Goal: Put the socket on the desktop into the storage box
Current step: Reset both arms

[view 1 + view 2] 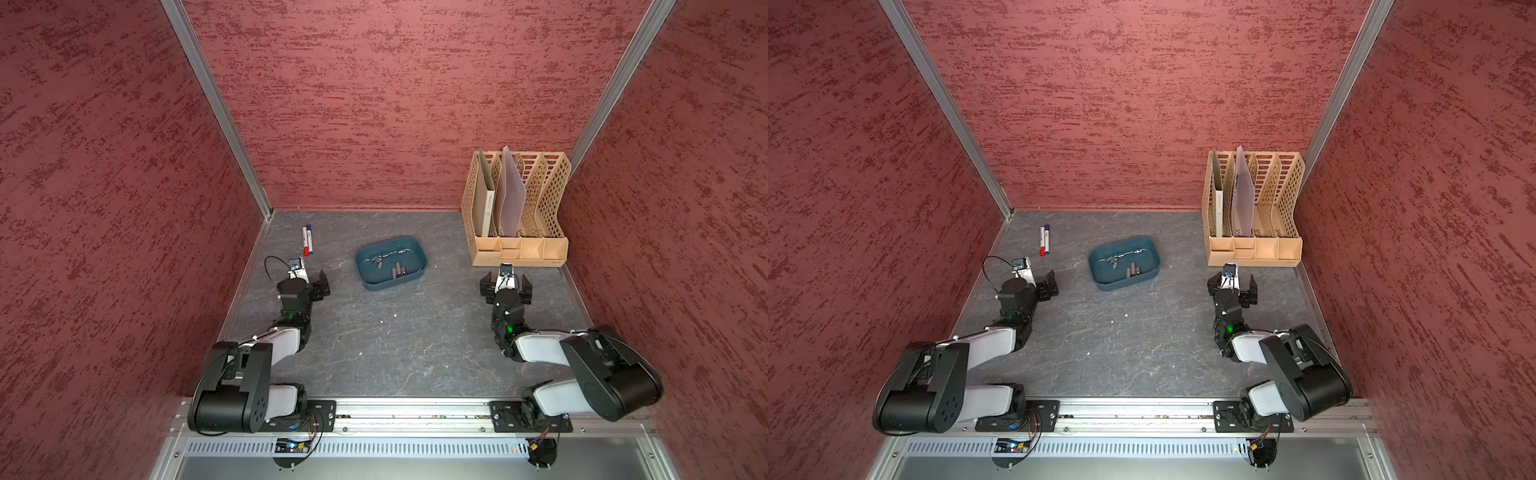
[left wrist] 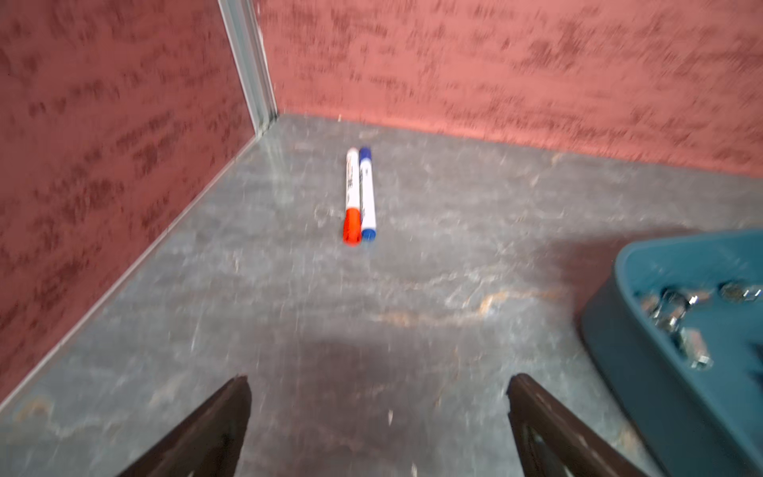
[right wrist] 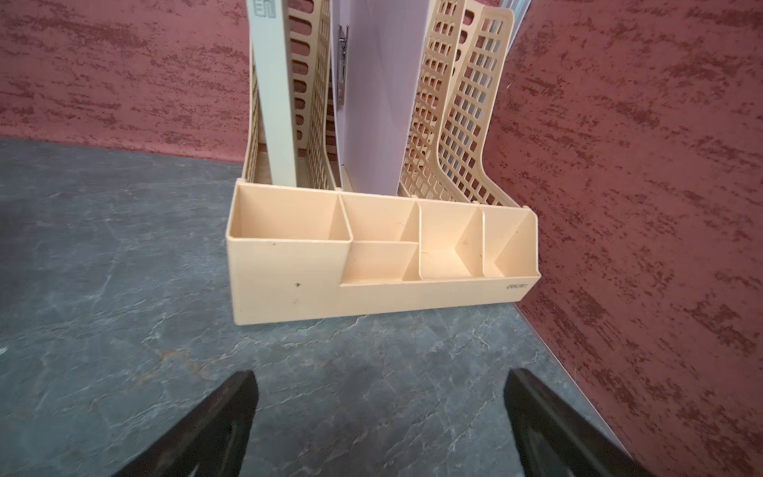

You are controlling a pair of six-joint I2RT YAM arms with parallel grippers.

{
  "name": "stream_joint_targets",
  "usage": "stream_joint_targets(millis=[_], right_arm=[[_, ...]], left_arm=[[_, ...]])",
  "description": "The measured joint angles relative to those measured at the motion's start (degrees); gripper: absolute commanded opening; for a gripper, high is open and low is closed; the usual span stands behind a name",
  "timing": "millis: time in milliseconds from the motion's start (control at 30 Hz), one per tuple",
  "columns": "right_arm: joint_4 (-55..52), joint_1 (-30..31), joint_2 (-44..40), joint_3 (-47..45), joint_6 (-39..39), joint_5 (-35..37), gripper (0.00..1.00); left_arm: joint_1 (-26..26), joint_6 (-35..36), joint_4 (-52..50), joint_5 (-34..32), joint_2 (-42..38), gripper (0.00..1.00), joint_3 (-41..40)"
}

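Teal plastic storage box (image 1: 392, 283) on the dark grey, pale-veined worktop (image 1: 395, 357), set slightly toward 12 o'clock from its centre (12 o'clock = back wall in both top views). Several small metal sockets (image 1: 397, 271) lie on the floor of the box. Three dark ones sit side by side near its 6 o'clock wall, and brighter chrome ones are scattered toward 10 and 12 o'clock.

At 10 o'clock of the box and well apart from it, a red-capped marker (image 2: 351, 196) and a blue-capped marker (image 2: 367, 194) lie parallel and touching.

At 1 o'clock, in the back corner, a beige lattice file rack (image 1: 552, 195) stands upright. It holds a cream binder (image 1: 485, 203) and a pale lilac folder (image 1: 512, 195).

Left arm (image 1: 293, 303) is at 9 o'clock of the box. The left jaws are spread wide and hold nothing. The blurred left wrist view shows bare worktop between the two dark fingers (image 2: 206, 429), with a corner of the box nearby.

Right arm (image 1: 508, 307) is at 3 o'clock of the box, just on the 6 o'clock side of the rack. The right jaws likewise stand wide apart over bare worktop, gripping nothing.
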Motion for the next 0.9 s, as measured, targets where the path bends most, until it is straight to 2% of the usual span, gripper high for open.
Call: stream_joint_targets(millis=[133, 200, 300, 367, 533, 900], right_arm=[[5.09, -4.68, 3.06, -0.07, 1.53, -4.81, 0.98], [7.10, -7.02, 3.63, -0.66, 1.99, -10.23, 0.98], [11.65, -9.09, 7.39, -1.53, 2.64, -15.96, 0.98], [9.94, -9.53, 8.04, -1.36, 3.08, -18.45, 0.98], [5.01, -10.58, 7.76, 3.61, 4.52, -21.55, 0.98], [4.09, -10.88, 7.48, 2.89, 4.68, -25.40, 0.98]], left_arm=[[-0.11, 1.09, 12.37, 0.28, 6.64, 1.00, -2.23], [-0.55, 1.90, 15.78, 0.28, 10.47, 1.00, -3.08], [-1.09, 2.69, 15.17, 0.76, 11.43, 1.00, -2.40], [-0.61, 2.56, 14.23, 1.05, 11.39, 1.00, -0.37], [0.35, 2.27, 13.81, 1.11, 11.19, 1.00, 1.68], [1.62, 1.60, 11.96, 3.28, 11.19, 1.00, 1.81]])
